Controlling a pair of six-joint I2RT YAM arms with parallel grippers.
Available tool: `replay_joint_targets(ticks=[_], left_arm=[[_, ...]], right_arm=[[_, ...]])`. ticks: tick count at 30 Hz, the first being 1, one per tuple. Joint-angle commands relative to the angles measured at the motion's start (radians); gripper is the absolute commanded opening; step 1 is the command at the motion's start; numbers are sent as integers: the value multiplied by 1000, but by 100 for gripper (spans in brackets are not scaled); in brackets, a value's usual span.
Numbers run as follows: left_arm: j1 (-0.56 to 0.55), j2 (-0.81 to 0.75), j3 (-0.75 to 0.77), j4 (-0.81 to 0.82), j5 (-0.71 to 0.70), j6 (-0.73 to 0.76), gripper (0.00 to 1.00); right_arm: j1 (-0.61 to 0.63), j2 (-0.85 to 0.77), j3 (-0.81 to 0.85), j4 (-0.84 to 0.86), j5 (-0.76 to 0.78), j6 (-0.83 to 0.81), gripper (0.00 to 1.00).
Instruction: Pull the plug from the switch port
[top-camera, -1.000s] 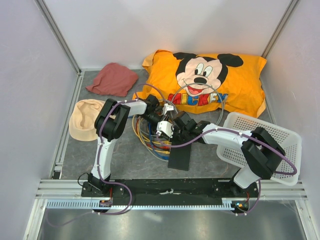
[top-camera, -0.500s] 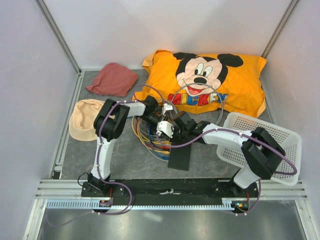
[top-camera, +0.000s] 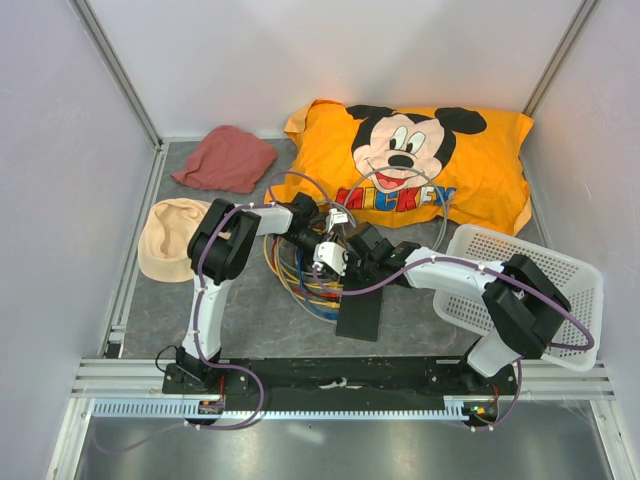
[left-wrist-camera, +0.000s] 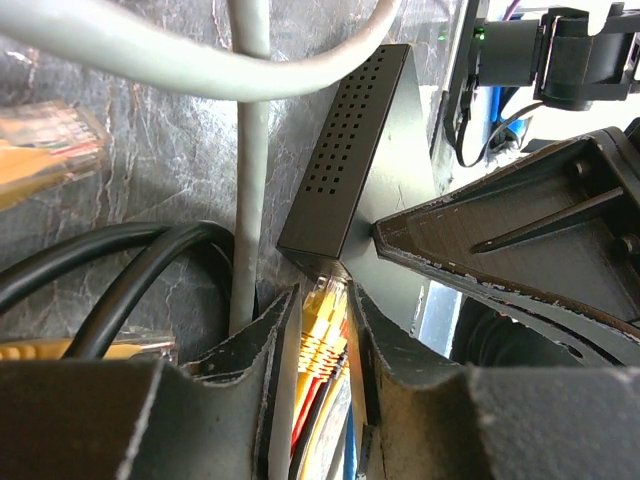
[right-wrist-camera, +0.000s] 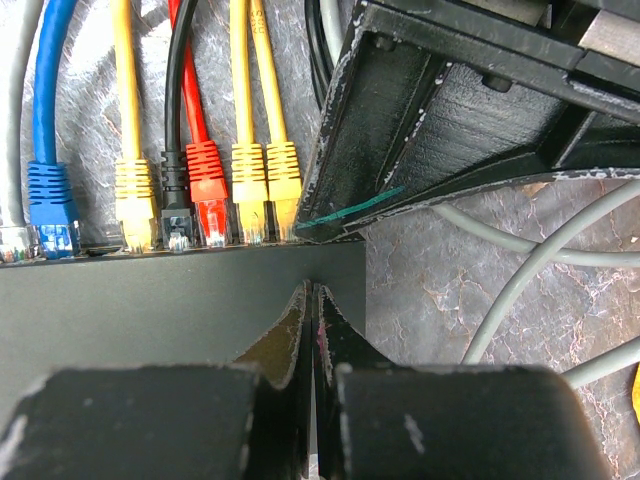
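Note:
The switch (top-camera: 358, 312) is a flat black box lying on the grey mat between the arms. Its vented side shows in the left wrist view (left-wrist-camera: 350, 150). A row of plugs sits in its ports: blue (right-wrist-camera: 50, 200), yellow, black, red (right-wrist-camera: 207, 185) and two more yellow. My left gripper (left-wrist-camera: 322, 300) is partly open by the end yellow plug (left-wrist-camera: 320, 330) at the switch's corner; its tip is at the port. One of its fingers (right-wrist-camera: 430, 130) is beside that plug in the right wrist view. My right gripper (right-wrist-camera: 314, 295) is shut, its tips pressed on the switch's top (right-wrist-camera: 150, 300).
An orange Mickey pillow (top-camera: 420, 160) lies behind, a red cloth (top-camera: 225, 158) and a beige cloth (top-camera: 170, 235) to the left, a white mesh basket (top-camera: 540, 280) to the right. Coloured cables (top-camera: 295, 278) and grey loops (left-wrist-camera: 250, 150) crowd the left gripper.
Both arms stay almost still. The grey cable loop over the left wrist has lifted slightly. The left gripper stays by the yellow plug.

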Motion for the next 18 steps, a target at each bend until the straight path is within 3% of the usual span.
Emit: replay_joint_targets(ticks=[1,8,18], left_arm=[[-58,49,-54,-9,-136,82,37],[-62,52,-48,-14,-197,86,43],[-82,60,-41,-32,-194,83,41]], right_arm=[[-1,63,-66,-115,33,-10,0],[-2,65,-64,-111,33,-10,0],[-2,65,-55,-108,42,-13,0]])
